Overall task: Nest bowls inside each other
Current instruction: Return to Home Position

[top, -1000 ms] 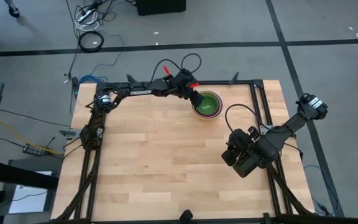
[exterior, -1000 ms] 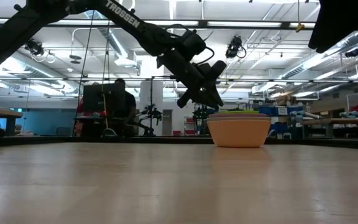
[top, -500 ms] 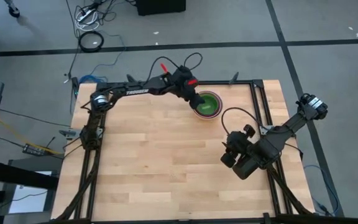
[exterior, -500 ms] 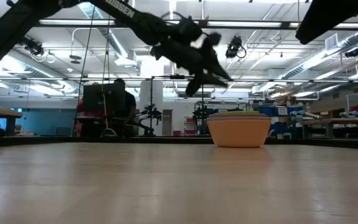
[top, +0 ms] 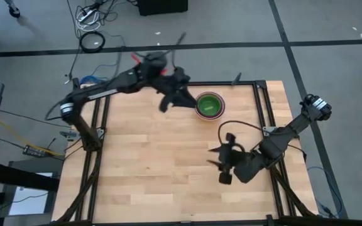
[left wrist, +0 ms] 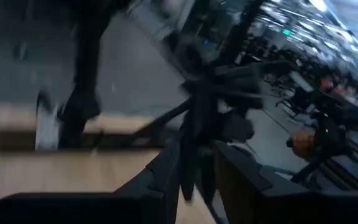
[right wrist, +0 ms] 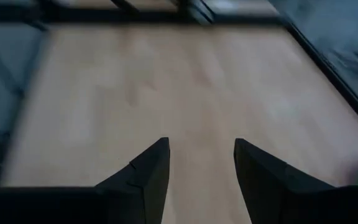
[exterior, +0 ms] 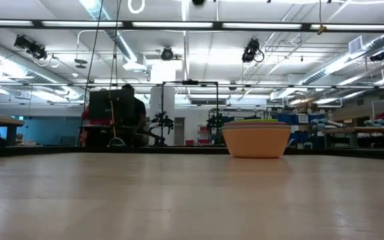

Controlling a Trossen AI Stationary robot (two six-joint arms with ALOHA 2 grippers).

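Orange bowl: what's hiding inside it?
A green bowl sits in the middle, with a purple rim showing around it. Both poke just above the orange bowl in the low view. Anything underneath the green bowl is covered.

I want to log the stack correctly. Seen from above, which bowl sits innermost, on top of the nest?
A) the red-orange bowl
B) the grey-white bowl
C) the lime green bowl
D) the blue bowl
C: in the high view the lime green bowl fills the centre of the stack.
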